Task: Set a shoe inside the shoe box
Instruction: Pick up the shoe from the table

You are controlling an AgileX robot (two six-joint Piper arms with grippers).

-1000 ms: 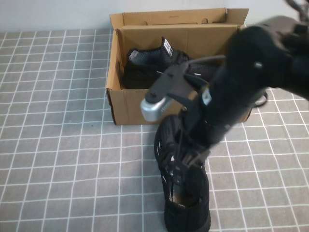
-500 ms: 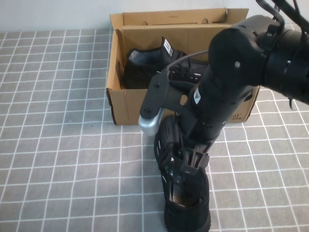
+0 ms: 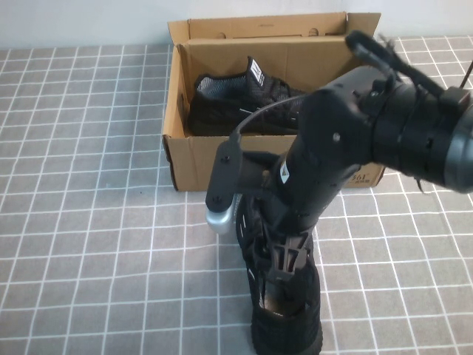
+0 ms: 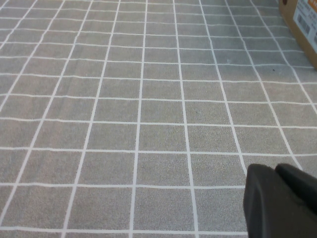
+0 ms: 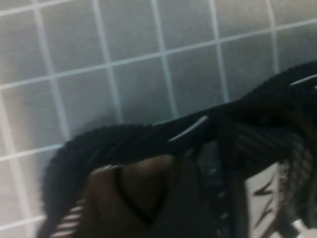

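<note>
Inside shoe box: apparently one sneaker.

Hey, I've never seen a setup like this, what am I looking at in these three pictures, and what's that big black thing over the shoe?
The big black thing is a robot arm. The overhead picture comes from a raised camera; the other two come from small cameras on each arm's wrist.

On the grey tiled table stands a brown corrugated cardboard shoe box, lid open, with one black knit sneaker already inside. A matching black knit lace-up shoe lies on the table in front of the box.

The right gripper is down over that shoe with its fingers spread wide, one of them apparently inside the opening; its wrist picture shows the shoe's collar close up. It has no grip yet.

The left gripper is shut, holds nothing, and sits low over bare table.
</note>
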